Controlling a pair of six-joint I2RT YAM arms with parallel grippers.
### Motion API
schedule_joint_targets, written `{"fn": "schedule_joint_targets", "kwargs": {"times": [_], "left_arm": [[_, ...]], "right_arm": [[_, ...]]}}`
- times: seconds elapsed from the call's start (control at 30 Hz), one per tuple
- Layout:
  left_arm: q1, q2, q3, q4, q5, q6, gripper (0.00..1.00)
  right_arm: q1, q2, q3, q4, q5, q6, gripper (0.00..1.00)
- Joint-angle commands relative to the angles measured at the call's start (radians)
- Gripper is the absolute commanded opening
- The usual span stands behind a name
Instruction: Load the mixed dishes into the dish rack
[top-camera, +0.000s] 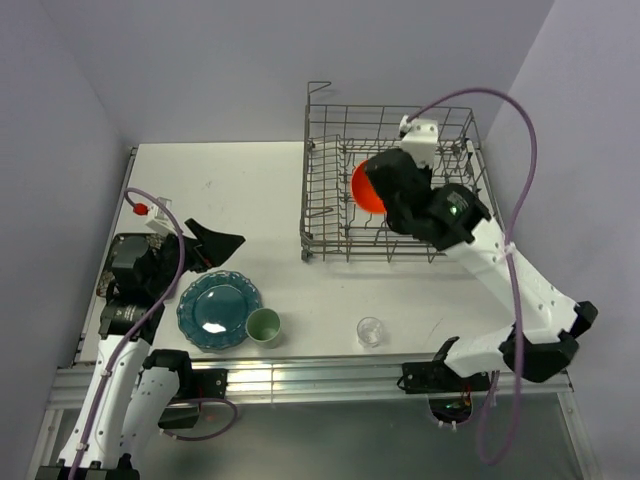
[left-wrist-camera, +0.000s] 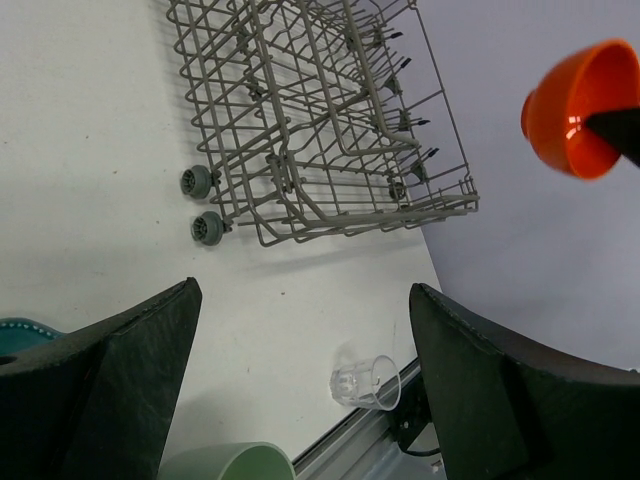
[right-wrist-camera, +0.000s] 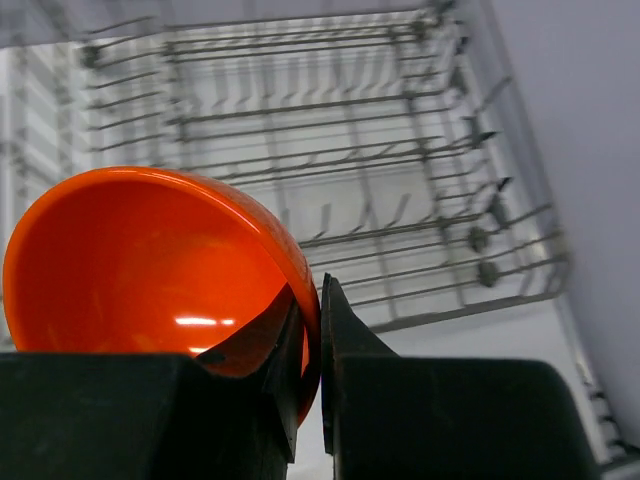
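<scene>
Dish rack (left-wrist-camera: 320, 140), clear glass (left-wrist-camera: 367, 383), orange-red bowl (left-wrist-camera: 578, 110)

The right arm (top-camera: 482, 240) hides half the orange-red bowl (top-camera: 362, 188) from above.

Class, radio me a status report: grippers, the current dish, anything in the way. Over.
Right gripper shut on bowl rim, over rack. Left gripper open, empty, near plate. Nothing seen blocking rack; cup, glass on table.
</scene>
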Motion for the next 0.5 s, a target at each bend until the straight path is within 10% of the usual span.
{"fn": "schedule_joint_targets", "kwargs": {"times": [0.0, 0.47], "left_arm": [[0.005, 0.008, 0.002, 0.069, 0.020, -0.004, 0.91], [0.002, 0.010, -0.085, 0.150, 0.041, -0.011, 0.91]], "right_arm": [[-0.153, 0.108, 0.112, 0.027, 0.110, -0.140, 0.00], [-0.306, 0.579, 0.337, 0.072, 0.552, -0.386, 0.00]]}}
